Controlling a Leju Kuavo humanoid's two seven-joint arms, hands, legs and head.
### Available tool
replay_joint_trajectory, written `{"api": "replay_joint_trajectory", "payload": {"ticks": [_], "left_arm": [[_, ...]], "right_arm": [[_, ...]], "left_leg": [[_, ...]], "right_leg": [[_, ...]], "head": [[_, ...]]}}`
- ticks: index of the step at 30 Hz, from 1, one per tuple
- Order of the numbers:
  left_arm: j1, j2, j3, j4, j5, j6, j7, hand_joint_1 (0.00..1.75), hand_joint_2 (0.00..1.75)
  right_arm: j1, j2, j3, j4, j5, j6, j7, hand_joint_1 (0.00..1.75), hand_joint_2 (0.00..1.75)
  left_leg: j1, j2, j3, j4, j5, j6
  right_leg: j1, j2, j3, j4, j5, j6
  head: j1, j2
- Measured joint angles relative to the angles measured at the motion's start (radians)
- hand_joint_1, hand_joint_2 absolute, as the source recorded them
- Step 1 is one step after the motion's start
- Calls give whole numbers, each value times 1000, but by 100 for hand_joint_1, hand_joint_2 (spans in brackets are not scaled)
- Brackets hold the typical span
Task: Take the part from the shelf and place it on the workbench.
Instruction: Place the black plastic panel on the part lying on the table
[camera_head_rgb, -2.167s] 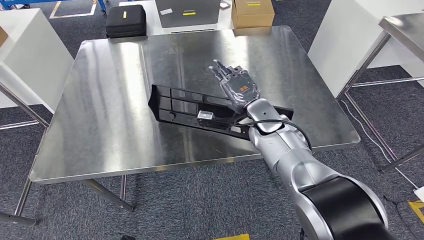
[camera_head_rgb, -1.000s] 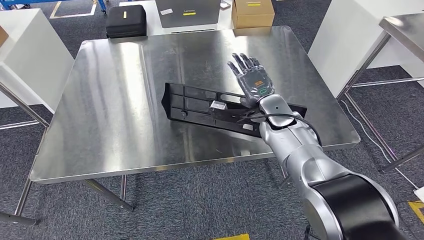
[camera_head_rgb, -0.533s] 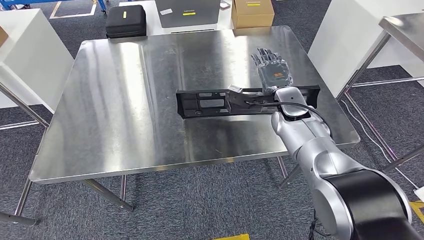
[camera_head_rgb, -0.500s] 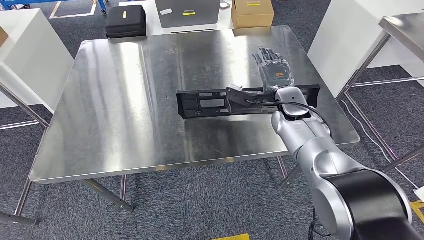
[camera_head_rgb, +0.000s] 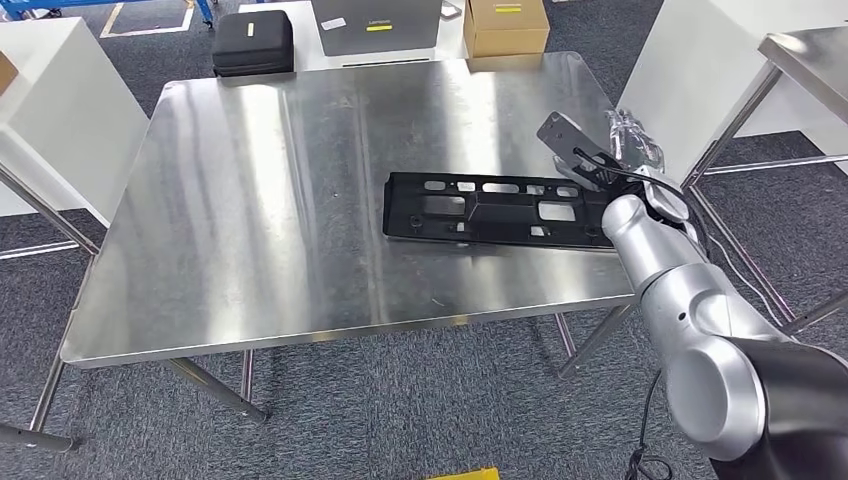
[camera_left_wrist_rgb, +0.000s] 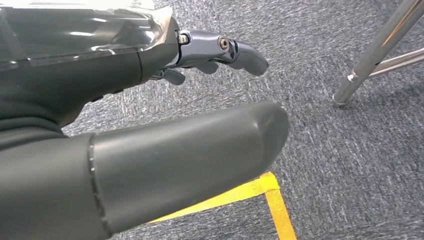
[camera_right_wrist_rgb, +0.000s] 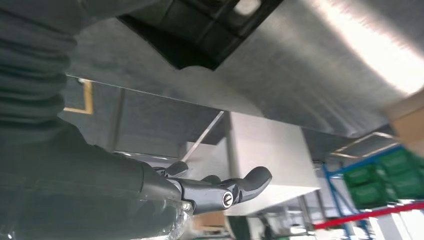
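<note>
part (camera_head_rgb: 497, 209): flat on tabletop (camera_head_rgb: 250, 200), long axis pointing toward right robot hand (camera_head_rgb: 630, 140), which sits just off its near end (fingers apart, holding nothing).

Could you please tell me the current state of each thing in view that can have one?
black part: lying flat on the workbench, released.
workbench: bearing the part near its right edge.
right hand: holding nothing, fingers apart, off the part beyond the table's right edge.
left hand: holding nothing, hanging above the carpet.
cardboard box: closed.
black case: closed.
</note>
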Motion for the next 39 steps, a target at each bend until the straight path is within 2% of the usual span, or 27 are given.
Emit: {"api": "replay_joint_trajectory", "payload": {"ticks": [13, 25, 28, 32, 36, 39], "left_arm": [[1, 2, 15, 0, -3, 0, 14, 0, 0], [1, -1, 25, 0, -5, 2, 16, 0, 0], [1, -5, 30, 0, -6, 4, 24, 0, 0], [5, -10, 36, 0, -14, 4, 56, 0, 0], [12, -19, 38, 1, -23, 3, 74, 0, 0], [14, -22, 39, 1, -25, 3, 76, 0, 0]], "right_arm": [[1, -13, -71, 1, 1, 12, 25, 0, 0], [-22, -39, -80, -4, 70, -72, 13, 0, 0], [-59, -87, -68, -14, 170, -132, 45, 0, 0], [-152, -218, -20, -27, 323, -204, 114, 0, 0], [-234, -367, -13, -31, 336, -238, 89, 0, 0], [-256, -422, -13, -31, 338, -249, 83, 0, 0]], "left_leg": [[1, 1, 0, 0, 0, 0], [0, 0, 0, 1, 0, 0], [-1, -4, 0, 2, 0, 0], [-3, -12, -2, 3, 0, 2], [-4, -15, -5, 4, -1, 5], [-4, -6, -4, 4, -3, 8]], "right_leg": [[0, 0, 0, 0, 0, 0], [0, 0, 0, 0, 0, 0], [0, -3, -1, 0, 0, 0], [0, -10, -2, -1, 0, 0], [0, -14, -1, -1, 0, 1], [-2, -8, 0, -1, 0, 1]], "head": [[0, 0], [0, 0], [0, 0], [0, 0], [0, 0], [0, 0]]}}
